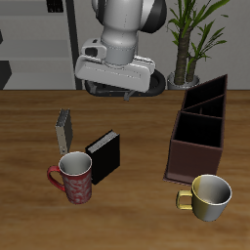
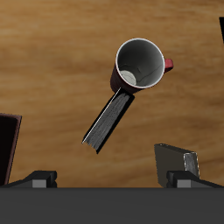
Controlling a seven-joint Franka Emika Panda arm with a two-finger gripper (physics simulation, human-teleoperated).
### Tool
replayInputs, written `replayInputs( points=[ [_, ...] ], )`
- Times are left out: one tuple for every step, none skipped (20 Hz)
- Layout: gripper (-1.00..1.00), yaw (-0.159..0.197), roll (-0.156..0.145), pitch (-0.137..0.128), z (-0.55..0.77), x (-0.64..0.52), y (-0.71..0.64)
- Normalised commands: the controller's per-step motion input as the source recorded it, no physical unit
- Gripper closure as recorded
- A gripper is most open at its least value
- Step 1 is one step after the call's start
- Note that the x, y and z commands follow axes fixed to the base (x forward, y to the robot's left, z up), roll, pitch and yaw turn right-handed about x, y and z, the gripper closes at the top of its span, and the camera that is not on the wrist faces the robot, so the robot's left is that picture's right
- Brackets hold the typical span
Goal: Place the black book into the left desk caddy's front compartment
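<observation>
- Yellow mug [image 1: 209,195]: nearest the desk's front edge, just in front of the left desk caddy; handle turned sideways, along the caddy's front. Not part of the task.
- Red patterned mug [image 1: 74,178]: near the front edge, touching or almost touching the black book's lower corner; a likely obstruction to any grasp from that side.
- Black book [image 1: 104,157]: stands upright on edge on the desk [image 1: 137,220], just behind the red patterned mug and well apart from the caddy. In the wrist view the black book [image 2: 110,119] shows as a thin slanted slab below the mug, not between the fingers.
- Grey-tan book [image 1: 63,130]: upright, just behind the black book; not wanted.
- Left desk caddy [image 1: 202,130]: front compartment [image 1: 194,156] is the squarish end section towards the yellow mug; appears empty.
- Gripper [image 1: 115,91]: hangs high above the desk, farther back than the black book; fingers [image 2: 178,164] stand apart, holding nothing.
- Step in hand, as judged: approach, before any grasp. Next move calls for descending over the book, turning the fingers to straddle its thin width, clear of the mug.
</observation>
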Motion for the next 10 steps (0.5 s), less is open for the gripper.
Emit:
replayInputs(
  points=[
    [-1.0, -0.123, -0.068, -0.043, -0.16, 0.19, -0.09],
    [-1.0, -0.014, 0.016, -0.006, -0.1, 0.13, 0.04],
    [-1.0, -0.061, 0.06, -0.031, -0.13, 0.09, 0.07],
    [-1.0, 0.0, 0.0, 0.0, 0.0, -0.03, 0.05],
    [-1.0, -0.067, -0.051, -0.013, -0.19, 0.16, -0.03],
    [-1.0, -0.093, 0.016, -0.049, -0.08, 0.03, 0.0],
    [-1.0, -0.065, 0.053, 0.009, -0.12, 0.07, 0.06],
    [-1.0, -0.054, -0.009, -0.016, -0.13, 0.07, -0.07],
    [-1.0, -0.066, 0.039, -0.027, -0.2, 0.08, -0.07],
    [-1.0, -0.043, 0.015, -0.017, -0.18, 0.1, -0.06]
  ],
)
